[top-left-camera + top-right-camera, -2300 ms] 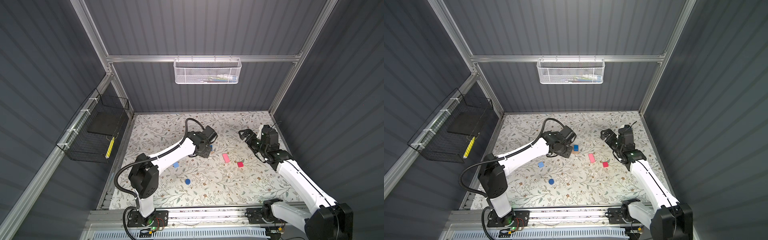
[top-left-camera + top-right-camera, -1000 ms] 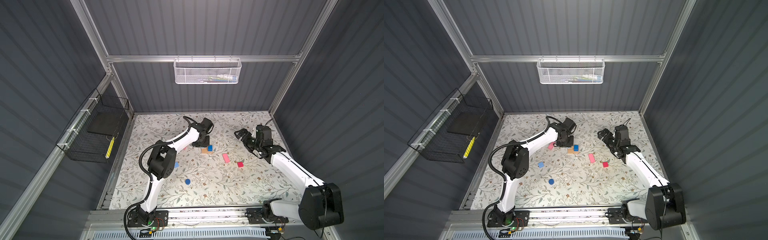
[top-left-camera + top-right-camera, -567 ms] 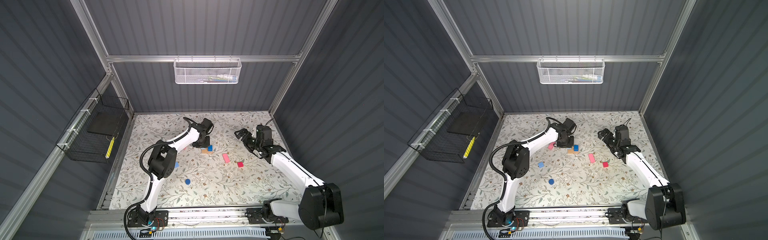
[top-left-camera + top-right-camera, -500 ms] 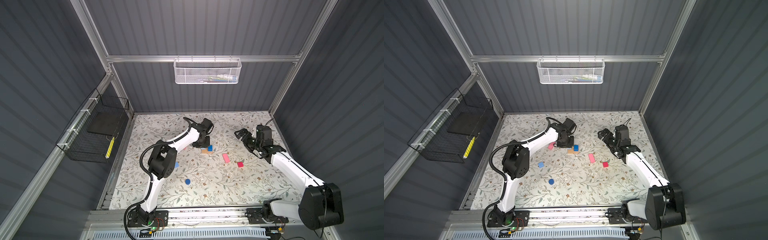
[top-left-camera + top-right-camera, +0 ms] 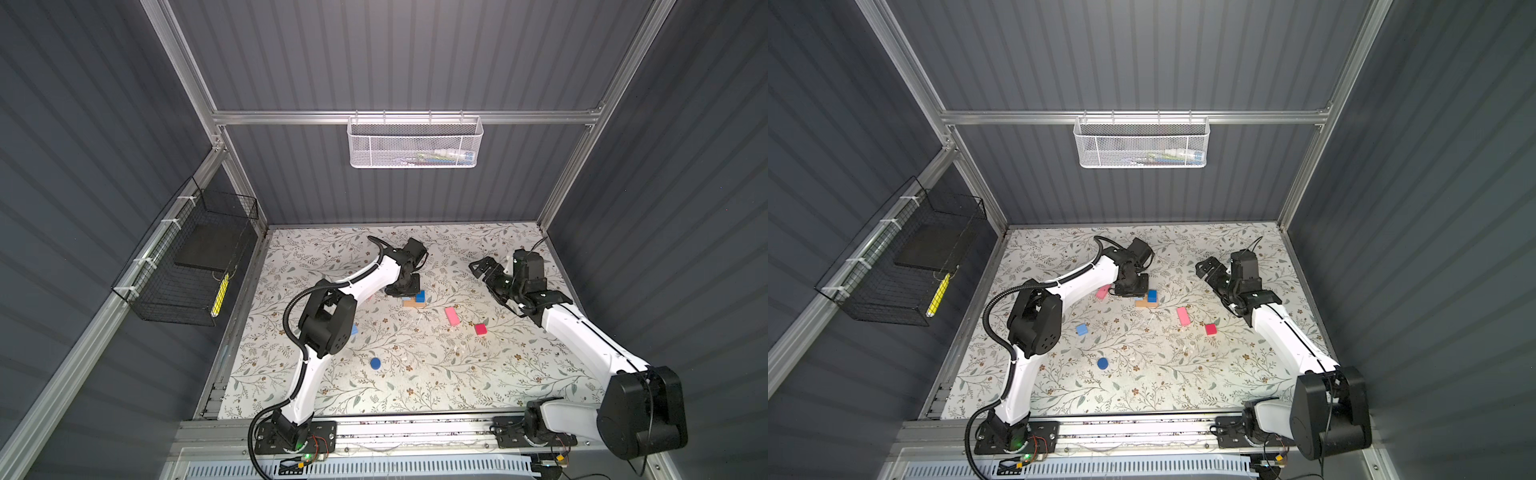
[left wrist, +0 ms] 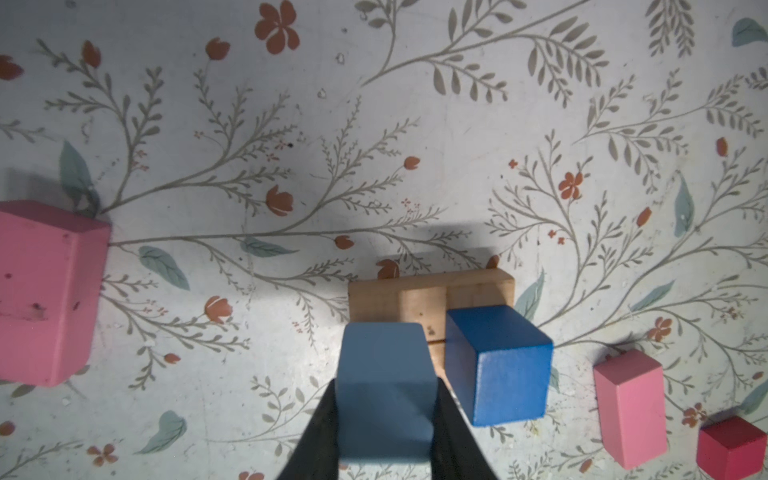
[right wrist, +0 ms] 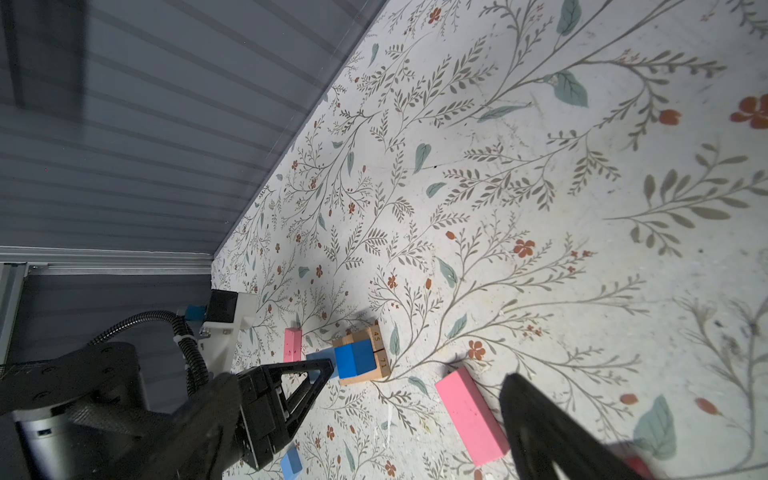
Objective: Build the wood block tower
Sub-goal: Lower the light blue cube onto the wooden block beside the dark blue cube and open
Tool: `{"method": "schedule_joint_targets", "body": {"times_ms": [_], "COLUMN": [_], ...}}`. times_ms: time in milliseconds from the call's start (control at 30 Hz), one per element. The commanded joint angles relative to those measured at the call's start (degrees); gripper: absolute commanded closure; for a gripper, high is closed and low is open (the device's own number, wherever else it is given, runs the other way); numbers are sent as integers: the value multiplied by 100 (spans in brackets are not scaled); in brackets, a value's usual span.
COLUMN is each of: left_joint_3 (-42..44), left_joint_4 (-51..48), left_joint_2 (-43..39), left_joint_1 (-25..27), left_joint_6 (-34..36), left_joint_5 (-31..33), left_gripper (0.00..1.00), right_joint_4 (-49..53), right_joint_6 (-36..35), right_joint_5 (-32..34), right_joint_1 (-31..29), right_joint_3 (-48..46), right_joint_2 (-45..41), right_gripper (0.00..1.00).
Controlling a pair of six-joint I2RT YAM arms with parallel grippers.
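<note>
Tower (image 5: 414,300): a tan base (image 6: 428,299) carrying one blue cube (image 5: 420,296), standing just behind the worktop's (image 5: 415,374) centre. The left gripper (image 6: 386,399) clamps a paler blue cube (image 6: 384,374) at that base; the right gripper (image 5: 486,276) gapes wide, empty. The white mesh basket (image 5: 415,143) on the back rail holds small items, too small to identify; the black wire basket (image 5: 183,270) on the left wall holds a dark pad (image 5: 205,253) and a yellow strip (image 5: 219,293). The worktop is floral, the walls (image 5: 395,54) grey and ribbed.

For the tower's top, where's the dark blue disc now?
In both top views the dark blue disc lies left of centre, near the loose light blue cube.
</note>
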State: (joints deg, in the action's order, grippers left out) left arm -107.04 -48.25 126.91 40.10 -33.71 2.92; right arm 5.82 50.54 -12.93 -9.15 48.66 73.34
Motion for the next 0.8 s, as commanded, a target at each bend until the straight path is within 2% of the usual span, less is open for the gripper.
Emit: {"method": "schedule_joint_targets", "body": {"times_ms": [0,767], "left_joint_3": [-202,-282], "left_joint_4": [-130,-176], "left_joint_2": [132,229], "left_joint_1": [59,86], "left_joint_6": [-74,-105], "left_joint_5": [7,95], "left_gripper": [93,71], "right_joint_4": [-51,-66], "right_joint_6": [-55,-33], "right_joint_5": [-41,-76], "right_joint_1": [27,36], "right_joint_3": [126,110], "right_joint_2": [-27,-10], "right_gripper": [1,1]}}
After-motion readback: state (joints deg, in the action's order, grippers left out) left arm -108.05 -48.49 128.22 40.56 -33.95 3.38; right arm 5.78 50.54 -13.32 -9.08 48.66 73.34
